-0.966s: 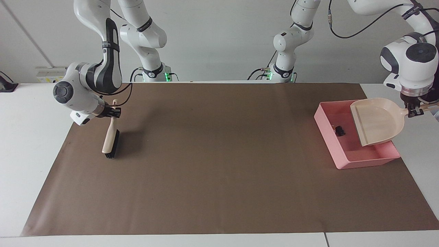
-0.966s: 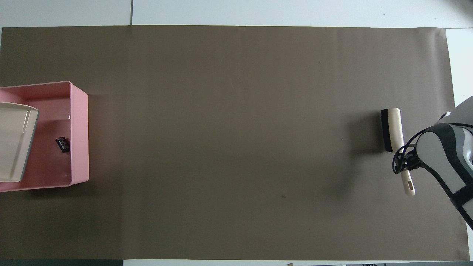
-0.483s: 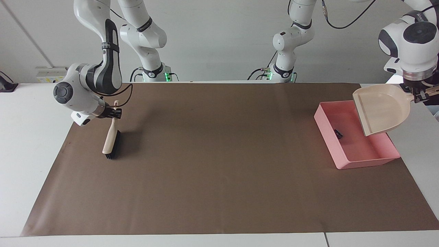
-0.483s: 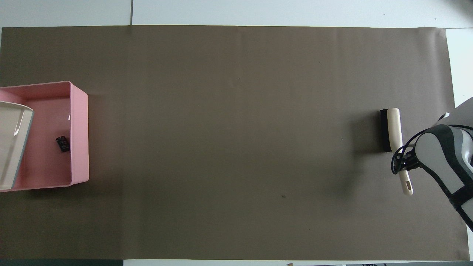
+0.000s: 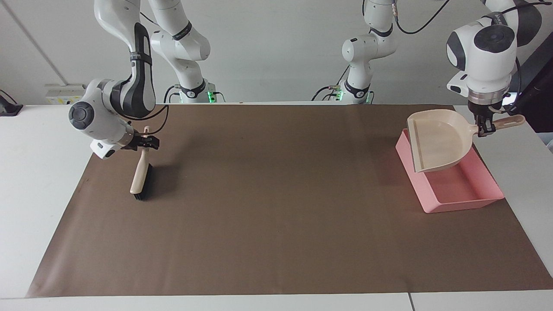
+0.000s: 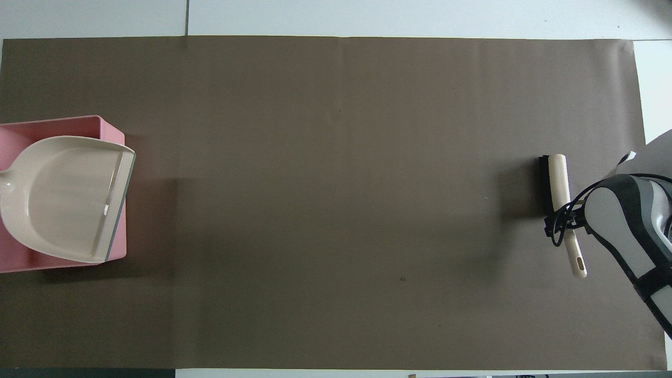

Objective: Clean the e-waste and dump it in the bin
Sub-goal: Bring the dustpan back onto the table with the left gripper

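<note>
Brown mat (image 5: 276,216) | left pincer (image 5: 484,128) clamps dustpan (image 5: 438,140), now levelled over bin (image 5: 458,190) | right pincer (image 5: 149,142) newly parted around brush (image 5: 139,177)

Bin (image 6: 113,126) floor, perhaps its e-waste too, under the dustpan (image 6: 63,197).

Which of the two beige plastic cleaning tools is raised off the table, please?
The beige plastic dustpan, held by the left gripper over the pink plastic tray; the beige black-bristled brush has its bristles on the brown mat.
</note>
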Robot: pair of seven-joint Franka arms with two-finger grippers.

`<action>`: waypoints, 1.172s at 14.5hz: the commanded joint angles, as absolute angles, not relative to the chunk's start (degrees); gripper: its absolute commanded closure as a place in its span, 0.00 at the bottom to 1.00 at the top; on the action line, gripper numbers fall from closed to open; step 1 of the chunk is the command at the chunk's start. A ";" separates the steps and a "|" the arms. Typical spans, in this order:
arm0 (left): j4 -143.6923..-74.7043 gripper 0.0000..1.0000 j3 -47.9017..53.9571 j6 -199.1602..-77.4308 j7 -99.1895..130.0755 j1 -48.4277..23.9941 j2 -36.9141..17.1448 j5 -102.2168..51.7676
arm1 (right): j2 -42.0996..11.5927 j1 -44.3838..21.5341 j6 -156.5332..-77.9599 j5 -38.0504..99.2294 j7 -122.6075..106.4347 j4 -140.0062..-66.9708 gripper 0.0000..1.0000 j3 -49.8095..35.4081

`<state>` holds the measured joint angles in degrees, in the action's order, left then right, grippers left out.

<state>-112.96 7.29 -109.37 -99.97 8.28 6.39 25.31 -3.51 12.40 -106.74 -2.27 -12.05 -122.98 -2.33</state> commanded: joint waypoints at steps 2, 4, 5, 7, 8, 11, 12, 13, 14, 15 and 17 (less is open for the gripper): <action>-121.62 0.98 6.59 -110.39 -90.91 0.99 10.72 20.22 | -0.18 8.71 -105.91 -2.29 -7.57 -115.87 0.00 -2.81; -125.05 0.99 6.59 -113.01 -85.72 -3.84 10.20 18.73 | -0.09 7.56 -106.52 -2.46 -7.29 -111.20 0.00 -2.81; -127.42 0.99 6.59 -115.81 -82.56 -5.69 9.93 18.29 | -0.52 7.47 -106.52 -2.63 -7.47 -108.31 0.00 -2.81; -131.55 0.99 6.59 -121.44 -77.02 -9.22 9.49 18.28 | -1.23 7.38 -105.21 -3.78 -7.30 -102.86 0.00 -2.90; -132.62 0.99 6.59 -123.20 -75.25 -10.45 8.71 18.28 | -1.06 7.47 -104.42 -3.78 -6.51 -101.18 0.00 -2.81; -132.89 0.99 6.59 -126.81 -68.05 -15.10 4.32 18.28 | -0.53 7.47 -99.78 -3.69 -1.17 -95.21 0.00 -2.90; -132.89 1.00 6.59 -127.70 -66.29 -15.81 3.09 18.28 | -0.61 7.47 -96.71 -3.60 1.47 -91.88 0.00 -2.99; -132.89 1.00 6.59 -128.40 -65.31 -16.34 2.38 18.28 | -0.79 7.47 -93.72 -2.99 4.28 -89.06 0.00 -2.90; -132.98 1.00 6.59 -129.45 -64.87 -16.87 1.59 18.19 | -0.88 7.64 -91.60 -2.73 6.13 -86.77 0.00 -2.81; -132.98 1.00 6.50 -129.90 -64.95 -16.96 1.32 18.28 | -0.88 7.73 -89.49 -2.64 7.28 -85.53 0.00 -2.73; -133.76 0.99 6.50 -130.08 -65.04 -16.96 1.14 18.28 | -0.27 7.82 -87.02 -2.90 10.53 -86.04 0.00 -2.64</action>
<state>-132.90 7.30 -128.41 -65.85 -15.86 1.41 18.91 0.48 7.14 -89.22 -3.17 7.31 -87.16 -2.43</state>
